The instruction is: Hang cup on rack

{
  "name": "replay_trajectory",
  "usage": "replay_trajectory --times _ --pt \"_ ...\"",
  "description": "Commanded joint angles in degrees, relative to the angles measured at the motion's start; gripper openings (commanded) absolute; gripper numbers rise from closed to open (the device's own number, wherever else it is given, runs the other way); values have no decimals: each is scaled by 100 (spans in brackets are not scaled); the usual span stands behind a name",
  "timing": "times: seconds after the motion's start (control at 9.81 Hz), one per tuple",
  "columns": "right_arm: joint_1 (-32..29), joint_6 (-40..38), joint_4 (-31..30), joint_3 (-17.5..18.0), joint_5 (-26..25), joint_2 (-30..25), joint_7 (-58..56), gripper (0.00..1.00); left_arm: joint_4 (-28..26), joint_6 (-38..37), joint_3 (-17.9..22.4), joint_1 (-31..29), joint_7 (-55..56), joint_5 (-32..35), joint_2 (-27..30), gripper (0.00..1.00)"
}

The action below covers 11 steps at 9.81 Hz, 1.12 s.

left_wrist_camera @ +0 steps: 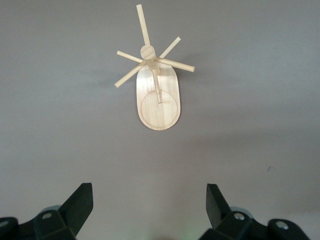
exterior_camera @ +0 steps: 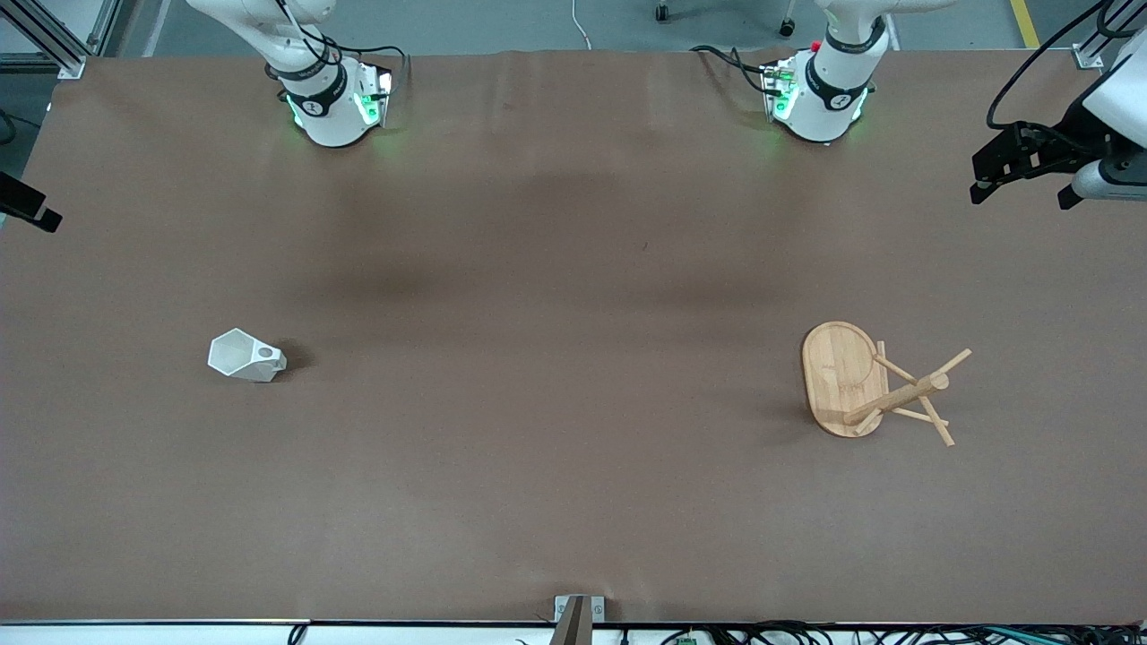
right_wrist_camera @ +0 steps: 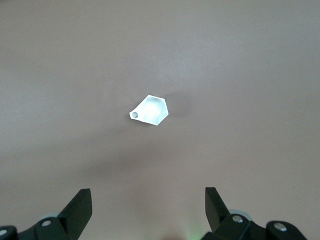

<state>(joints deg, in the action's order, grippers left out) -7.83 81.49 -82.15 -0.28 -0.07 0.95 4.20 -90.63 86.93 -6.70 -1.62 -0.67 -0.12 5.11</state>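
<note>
The white faceted cup (exterior_camera: 246, 356) seems to lie on its side on the brown table toward the right arm's end, the hole in its handle facing up. In the right wrist view the cup (right_wrist_camera: 150, 111) shows well below my right gripper (right_wrist_camera: 148, 196), which hangs high, open and empty. The bamboo rack (exterior_camera: 874, 383) stands upright on its oval base toward the left arm's end. My left gripper (left_wrist_camera: 148, 192) is open and empty high above the table, the rack (left_wrist_camera: 156, 85) below it and apart. In the front view the left gripper (exterior_camera: 1021, 197) hangs at the table's end.
The brown table (exterior_camera: 573, 269) carries only the cup and the rack. Both arm bases (exterior_camera: 336, 98) stand along the edge farthest from the front camera. A small metal bracket (exterior_camera: 578, 611) sits at the nearest edge.
</note>
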Motion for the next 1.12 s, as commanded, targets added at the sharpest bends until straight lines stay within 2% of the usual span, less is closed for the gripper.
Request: replay_trajectory --times 0.0,0.2,0.51,0.71,1.02 --pt "-52 130 -239 54 -46 105 -218 100 -16 -149 -51 -76 -29 21 -72 100" --pt "-61 793 -833 46 -20 378 -244 100 -7 -229 -42 -84 6 12 -63 100" --pt "-149 2305 -1986 -7 6 799 -936 100 10 -326 -33 -76 14 12 -98 100" --pt "-175 3429 -2627 -25 7 1063 -1000 100 80 -326 -34 -93 -64 12 -116 100" --pt "-184 4750 -3236 -42 7 1529 -1149 100 81 -387 -16 -85 -65 21 -107 100"
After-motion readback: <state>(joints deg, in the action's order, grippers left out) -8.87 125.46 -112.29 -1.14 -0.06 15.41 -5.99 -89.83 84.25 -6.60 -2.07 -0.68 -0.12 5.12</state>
